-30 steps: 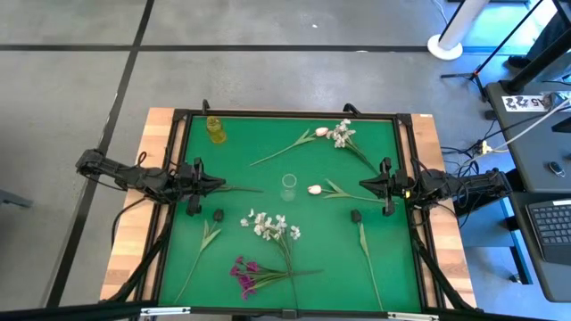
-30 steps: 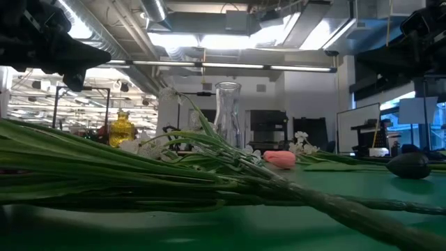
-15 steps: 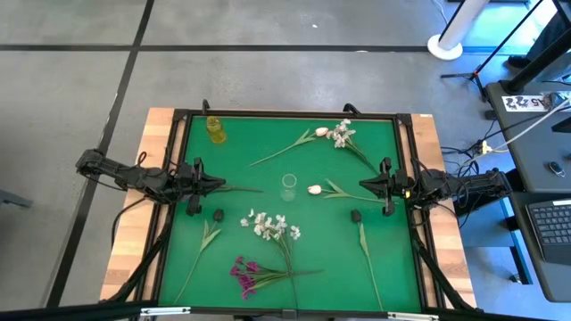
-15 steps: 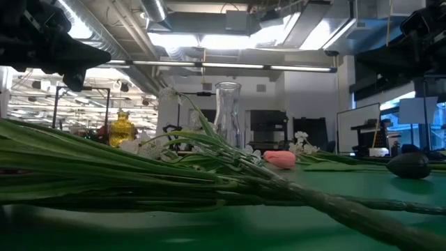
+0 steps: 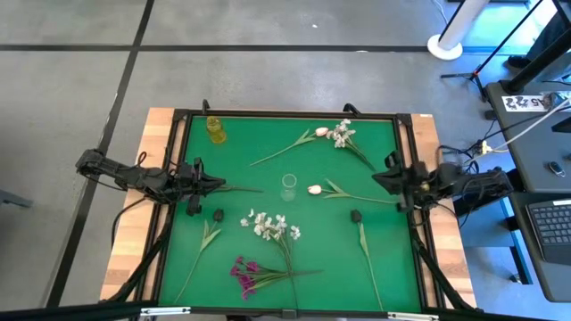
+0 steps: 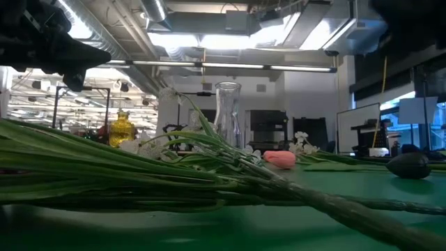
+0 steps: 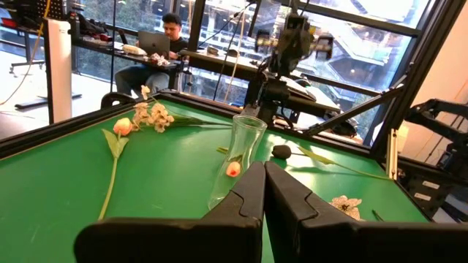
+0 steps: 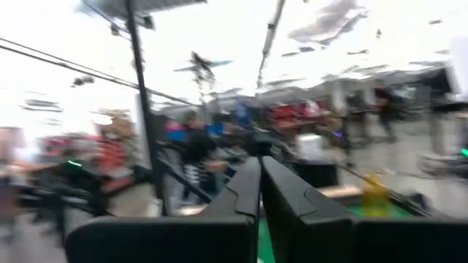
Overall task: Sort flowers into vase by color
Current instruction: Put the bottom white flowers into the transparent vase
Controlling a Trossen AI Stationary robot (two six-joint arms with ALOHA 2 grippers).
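The green table (image 5: 294, 134) carries everything, and nothing on it looks sorted yet. Two vases stand empty: a clear vase (image 5: 288, 185) near the middle and a yellow vase (image 5: 215, 129) at the far left corner. From the low view the clear one rises bare above the stems, with no flower in it.

All the flowers lie flat on the table. A white spray (image 5: 273, 226) lies just nearer than the clear vase, with a magenta cluster (image 5: 244, 275) nearer again, the two stems crossing. A second white spray (image 5: 341, 134) lies at the far right, with a pink bud (image 5: 320, 132) just to its left on a long stem. Another pink bud (image 5: 314, 189) lies just right of the clear vase, its stem running toward the right edge. Two leafy stems (image 5: 207, 239) rest at near left and near right, well apart. Two small dark lumps (image 5: 354, 216) sit on the cloth; what they are I cannot tell.

The left gripper (image 5: 211, 185) waits at the left edge, its fingers pressed together and empty, as its wrist view shows. The right gripper (image 5: 385, 182) is at the right edge, close to the end of the pink bud's stem; its fingers too are closed on nothing.

So the task appears to be at its start: every flower is left to lift and place, and no colour has been assigned to either vase.
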